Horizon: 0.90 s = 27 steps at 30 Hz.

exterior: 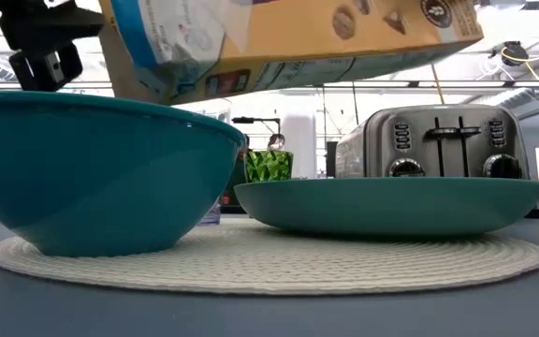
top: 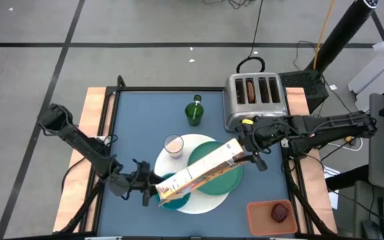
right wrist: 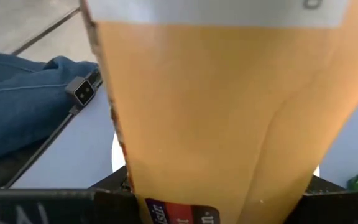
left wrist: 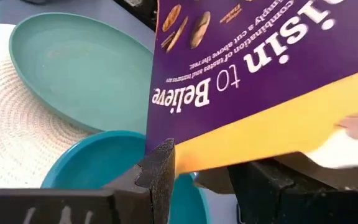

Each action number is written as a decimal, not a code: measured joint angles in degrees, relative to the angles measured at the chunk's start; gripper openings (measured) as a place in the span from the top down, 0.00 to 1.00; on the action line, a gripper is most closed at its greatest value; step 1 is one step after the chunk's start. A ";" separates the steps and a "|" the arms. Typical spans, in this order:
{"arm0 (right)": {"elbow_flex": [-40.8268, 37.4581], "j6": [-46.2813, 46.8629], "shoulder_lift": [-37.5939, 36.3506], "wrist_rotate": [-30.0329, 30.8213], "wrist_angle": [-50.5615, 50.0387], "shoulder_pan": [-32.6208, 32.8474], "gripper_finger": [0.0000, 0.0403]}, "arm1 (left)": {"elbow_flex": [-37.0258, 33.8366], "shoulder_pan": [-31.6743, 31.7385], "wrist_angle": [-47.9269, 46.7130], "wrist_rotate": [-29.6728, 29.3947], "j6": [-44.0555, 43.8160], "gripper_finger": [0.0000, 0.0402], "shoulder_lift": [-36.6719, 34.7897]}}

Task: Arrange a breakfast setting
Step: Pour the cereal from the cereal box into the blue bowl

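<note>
cereal box (top: 202, 171): held tilted above the setting by the right claw, its lower open end over the teal bowl; judged to be a pouring posture, the slope feeding contents toward the bowl.
left claw (top: 151, 187): part open at the low end of the box.
right claw (top: 249, 152): clamped on the raised far end of the box, just in front of the toaster; it carries the height that sets the tilt.
teal bowl (exterior: 92, 168): on the near-left part of the white round mat, directly beneath the box mouth; contents cannot be seen.
green plate (exterior: 386, 201): on the mat beside the bowl, bare, kept clear of the pour.
white round mat (exterior: 344, 262): centre of the table, bearing bowl and plate as the base of the setting.
milk glass (top: 173, 145): at the mat's far-left rim, near the plate.
toaster (top: 255, 100): far right of the table, with brown items in its slots.
green bottle (top: 195, 111): behind the mat, apart from it.
dark-red fruit (top: 281, 212): in an orange tray (top: 255, 215) at the near right corner, not yet placed.
</note>
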 joint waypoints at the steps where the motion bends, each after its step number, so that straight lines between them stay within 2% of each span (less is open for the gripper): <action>1: 0.55 -0.52 0.02 0.01 -0.68 0.00 0.56 | 0.00 -0.22 -1.02 -0.02 -0.05 0.63 -0.88; 9: 4.61 -3.92 0.67 0.14 -4.87 0.00 0.56 | 0.00 -2.20 -9.80 0.03 -0.43 0.63 -9.93; 18: 11.45 -7.29 6.13 0.22 -11.18 -0.02 0.56 | 0.00 -3.22 -18.18 -0.11 0.09 0.63 -20.29; 27: 16.52 -9.36 10.35 1.89 -13.75 -0.88 0.56 | 0.00 -3.17 -21.52 -2.18 2.03 0.63 -24.04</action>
